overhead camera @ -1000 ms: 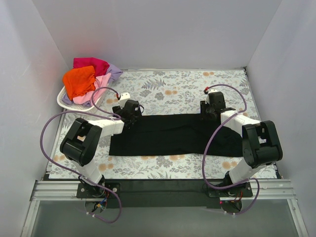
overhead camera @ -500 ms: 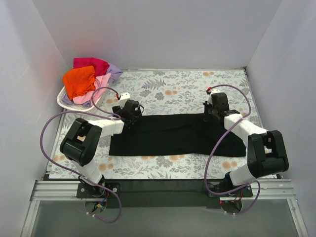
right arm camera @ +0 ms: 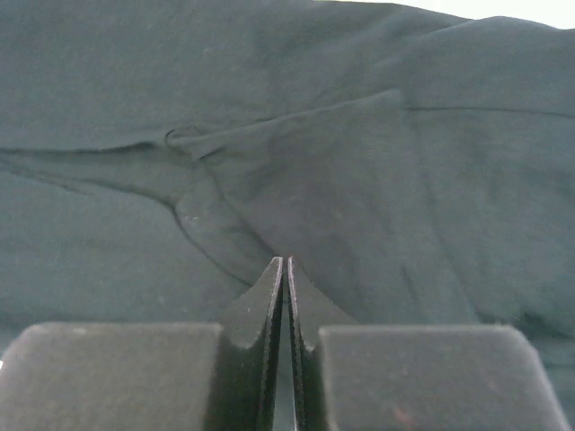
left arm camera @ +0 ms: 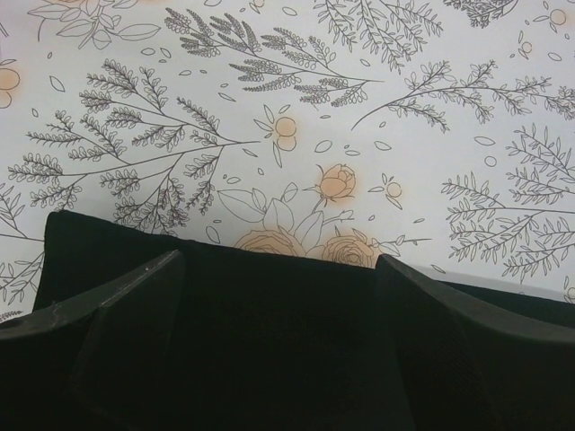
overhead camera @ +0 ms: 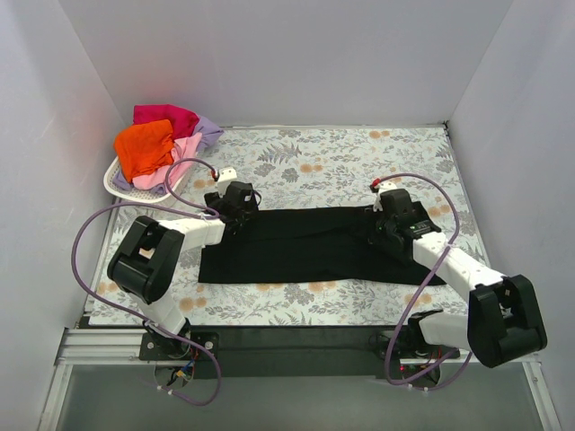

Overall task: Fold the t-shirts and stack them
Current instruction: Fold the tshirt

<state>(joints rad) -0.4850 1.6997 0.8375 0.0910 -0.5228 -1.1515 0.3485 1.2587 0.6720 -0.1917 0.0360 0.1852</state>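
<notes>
Floral tablecloth [overhead camera: 314, 166] bears black t-shirt [overhead camera: 305, 244] beneath both jaws.

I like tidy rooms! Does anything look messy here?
Yes. The orange t-shirt, pink t-shirt, magenta-red t-shirt and lavender t-shirt sit in a crumpled heap that spills over the white basket in the far left corner. The black t-shirt is a long strip with creases at its right end.

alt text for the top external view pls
A black t-shirt lies spread in a long band across a floral table, with the left gripper at its far left edge and the right gripper over its right part. A white basket heaped with coloured shirts sits at the far left corner.
</notes>
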